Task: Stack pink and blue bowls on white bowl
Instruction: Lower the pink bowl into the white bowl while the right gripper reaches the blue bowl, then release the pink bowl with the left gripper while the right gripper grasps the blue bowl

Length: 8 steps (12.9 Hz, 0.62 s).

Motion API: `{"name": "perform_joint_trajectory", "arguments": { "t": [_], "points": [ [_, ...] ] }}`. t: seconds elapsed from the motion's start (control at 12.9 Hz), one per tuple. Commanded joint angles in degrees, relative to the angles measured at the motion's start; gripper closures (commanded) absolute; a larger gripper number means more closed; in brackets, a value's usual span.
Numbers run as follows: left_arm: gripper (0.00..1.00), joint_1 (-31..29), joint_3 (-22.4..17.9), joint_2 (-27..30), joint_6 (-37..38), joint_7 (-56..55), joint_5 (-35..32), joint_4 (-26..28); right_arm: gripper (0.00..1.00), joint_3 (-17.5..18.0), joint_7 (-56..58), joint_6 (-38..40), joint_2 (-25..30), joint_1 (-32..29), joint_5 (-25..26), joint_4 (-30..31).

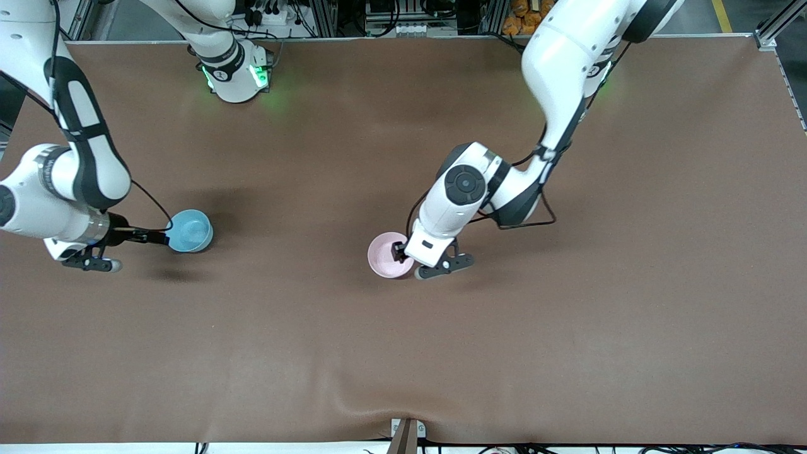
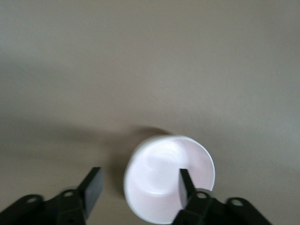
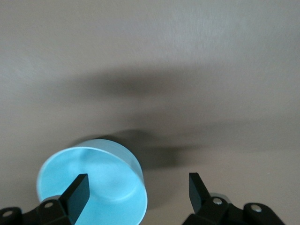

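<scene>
Left gripper [image 1: 435, 261] stands open over the pink bowl [image 1: 389, 255], one finger [image 2: 186, 186] inside the rim, the other outside; no grip is closed on it. The pink bowl sits near the table's middle. Right gripper [image 1: 94, 260], also open, straddles the rim of the blue bowl [image 1: 189, 231] at the right arm's end of the table. No separate white bowl can be made out; whether one sits under the pink bowl cannot be told. Judged step: pink bowl released; next, the right gripper must close on the blue rim and carry it over.
</scene>
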<state>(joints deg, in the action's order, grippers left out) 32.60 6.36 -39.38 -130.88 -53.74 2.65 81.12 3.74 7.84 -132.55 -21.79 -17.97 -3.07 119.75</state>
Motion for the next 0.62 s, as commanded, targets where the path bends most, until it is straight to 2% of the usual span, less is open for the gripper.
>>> {"name": "perform_joint_trajectory", "arguments": {
  "t": [0.0,0.08,0.15,0.46,0.54],
  "points": [
    [0.0,-2.96,-2.31,11.22,12.88,0.12,-3.08,1.94,0.34,0.48,2.61,-2.54,1.23,-1.55,-0.54,3.21],
    [0.0,-5.16,-2.23,14.12,16.06,1.09,-3.09,1.94,0.48,0.48,2.62,-2.54,1.05,-1.55,-0.62,3.3],
    [0.0,-7.44,-2.23,17.03,18.97,2.83,-3.09,2.03,0.57,0.48,2.62,-2.54,1.05,-1.46,-0.63,3.47],
    [0.0,-16.5,-2.05,26.88,31.71,18.71,-3.0,2.11,0.71,0.56,2.62,-3.24,1.14,-1.55,-0.89,5.05],
    [0.0,-18.69,-2.05,28.9,34.35,22.76,-3.0,2.2,0.78,0.56,2.62,-3.42,1.05,-1.55,-0.89,5.23]
  ]
}}
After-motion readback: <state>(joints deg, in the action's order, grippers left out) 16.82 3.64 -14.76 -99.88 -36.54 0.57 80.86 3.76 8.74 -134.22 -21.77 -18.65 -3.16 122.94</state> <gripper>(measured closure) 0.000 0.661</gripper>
